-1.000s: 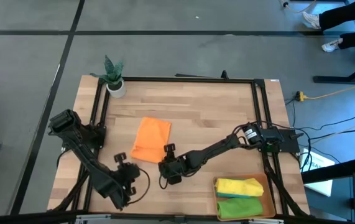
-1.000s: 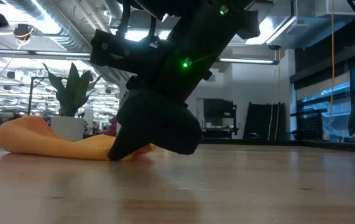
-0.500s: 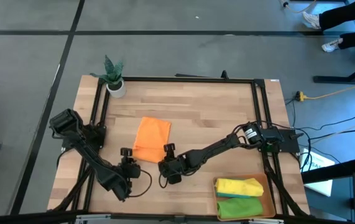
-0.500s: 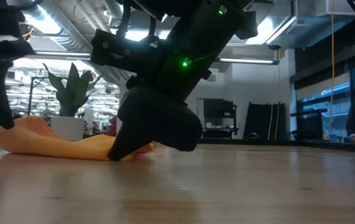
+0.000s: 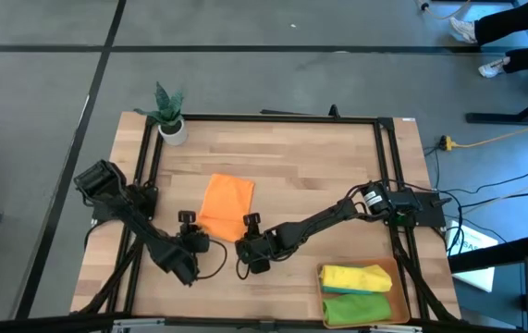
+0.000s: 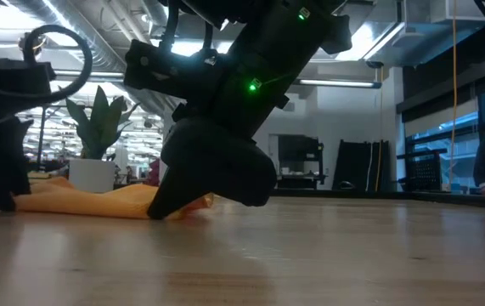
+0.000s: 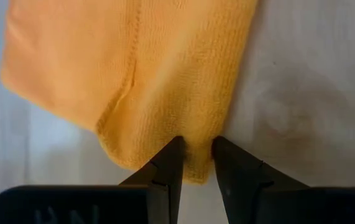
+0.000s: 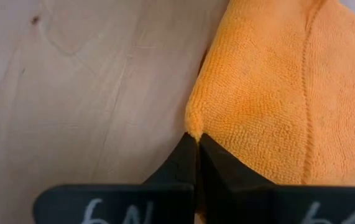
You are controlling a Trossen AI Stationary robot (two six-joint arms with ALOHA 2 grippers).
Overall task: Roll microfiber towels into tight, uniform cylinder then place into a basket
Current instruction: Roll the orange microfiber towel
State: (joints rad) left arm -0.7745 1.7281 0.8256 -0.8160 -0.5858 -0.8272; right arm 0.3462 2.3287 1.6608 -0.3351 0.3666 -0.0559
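- Since prev. frame: left claw [image 5: 187,220] swung in from near-left edge to orange towel's [image 5: 224,206] near-left corner; right arm unchanged.
- Left claw: fingers apart, straddling towel hem, not yet clamped.
- Right claw [image 5: 251,222]: pinched together on towel's near-right corner.
- Progress approx. half: yellow towel [image 5: 356,277] + green towel [image 5: 356,308] rolled in basket [image 5: 399,277], near-right of counter [image 5: 310,166].
- Orange towel: folded flat, mid-counter, unrolled.

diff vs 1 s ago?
The left gripper moved up the table from its near edge to the orange towel's near left corner, fingers open astride it. The right gripper stayed shut on the opposite near corner. Towel, basket unchanged.
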